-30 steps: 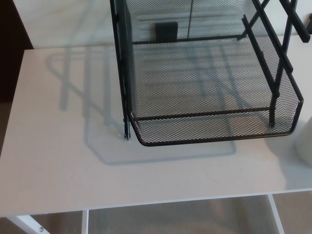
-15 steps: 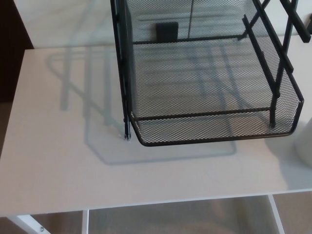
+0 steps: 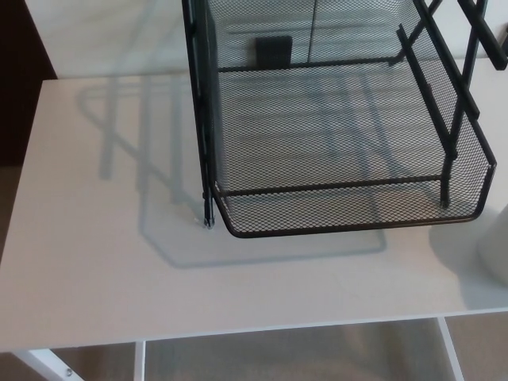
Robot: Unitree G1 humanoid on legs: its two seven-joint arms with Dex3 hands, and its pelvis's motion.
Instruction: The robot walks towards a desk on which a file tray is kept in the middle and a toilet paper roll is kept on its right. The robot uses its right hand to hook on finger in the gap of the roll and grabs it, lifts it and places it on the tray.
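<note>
No hands showed, so finger state was unknowable. The roll (image 3: 496, 238) sat half out of frame beside the tray (image 3: 349, 226); a blind hook risked missing.

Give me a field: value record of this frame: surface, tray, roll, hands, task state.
surface: white desk, seen from above, front edge near the picture's bottom
tray: black mesh file tray on the desk, its lower shelf bare, uprights rising at left and right
roll: white toilet paper roll on the desk beside the tray's right front corner, cut off by the picture's right edge
roll vs tray: outside the tray; contact cannot be told
hands: neither in view
task state: roll not yet grabbed or placed
</note>
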